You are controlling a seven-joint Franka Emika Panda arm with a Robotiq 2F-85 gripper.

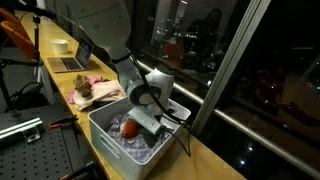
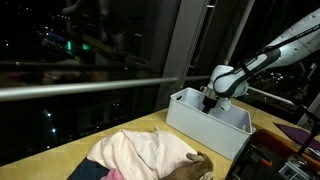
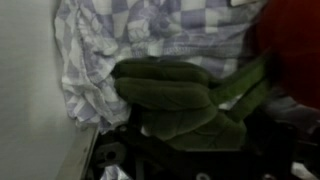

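- Wrist view: green plush toy (image 3: 185, 100) sits directly ahead of the claw (image 1: 150, 118), whose jaws are released and empty.
- Risk: the checkered cloth (image 3: 150, 35) beyond may snag in a grasp.

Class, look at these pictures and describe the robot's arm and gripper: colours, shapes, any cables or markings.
The arm is built of smooth, rounded white segments with darker bands at the joints. A black cable loops beside the bulky white wrist. The gripper is black and blocky. No markings can be read at this size.
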